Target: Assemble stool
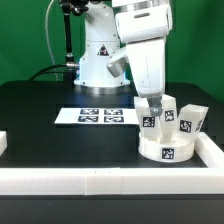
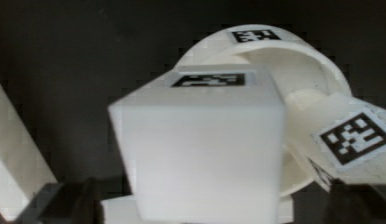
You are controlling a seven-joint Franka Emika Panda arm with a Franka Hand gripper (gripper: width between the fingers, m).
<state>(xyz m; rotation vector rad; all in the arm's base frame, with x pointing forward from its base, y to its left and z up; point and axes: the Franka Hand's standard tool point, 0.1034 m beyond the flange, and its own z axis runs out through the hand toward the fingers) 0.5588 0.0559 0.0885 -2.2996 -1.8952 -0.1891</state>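
My gripper [image 2: 181,202] is open around a blocky white leg [image 2: 199,140] that has a black-and-white square tag on top. Just beyond, another tagged leg [image 2: 355,138] tilts in the round white seat disc [image 1: 166,150], which sits in the border rail's [image 1: 100,181] corner at the exterior view's right.

I see the marker board [image 1: 95,115] lying flat on the black worktop [image 1: 35,115], and the white border rail [image 1: 90,183] runs along its near edge.
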